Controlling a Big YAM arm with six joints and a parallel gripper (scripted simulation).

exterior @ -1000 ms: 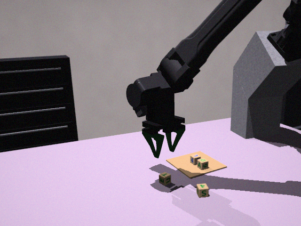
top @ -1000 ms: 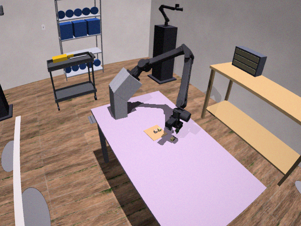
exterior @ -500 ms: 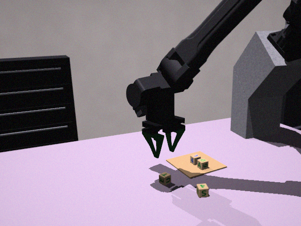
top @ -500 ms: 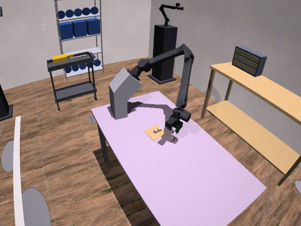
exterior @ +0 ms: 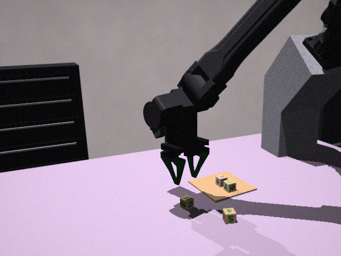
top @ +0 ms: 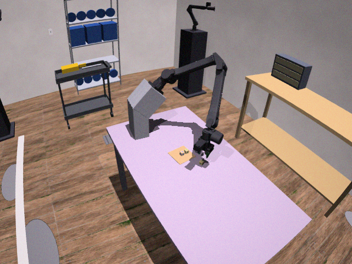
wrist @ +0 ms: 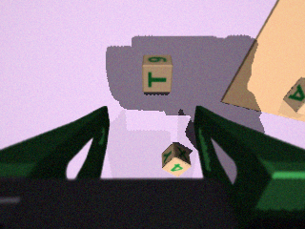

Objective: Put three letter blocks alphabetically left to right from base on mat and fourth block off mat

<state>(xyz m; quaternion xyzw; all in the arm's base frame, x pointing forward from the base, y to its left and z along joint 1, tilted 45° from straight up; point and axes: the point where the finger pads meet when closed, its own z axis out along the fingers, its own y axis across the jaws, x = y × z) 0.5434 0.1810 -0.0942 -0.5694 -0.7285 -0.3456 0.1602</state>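
Observation:
The tan mat (exterior: pixel 222 186) lies flat on the lilac table. Two blocks stand on it side by side, one with a blue mark on top (exterior: pixel 220 180) and one with a green letter on top (exterior: pixel 229 185). A block showing T on top (exterior: pixel 186 202) lies off the mat, in the arm's shadow; in the wrist view (wrist: pixel 156 74) it is ahead of the fingers. A block showing 4 on top (exterior: pixel 229 215) also lies off the mat; in the wrist view (wrist: pixel 175 158) it sits low between the fingers. My gripper (exterior: pixel 185 177) hovers above the table beside the mat, partly open and empty.
A grey angled pedestal (exterior: pixel 291 96) carrying the arm's base stands on the table behind the mat. A dark drawer cabinet (exterior: pixel 41 116) is beyond the table's far edge. A wooden shelf bench (top: pixel 298 113) stands beside the table.

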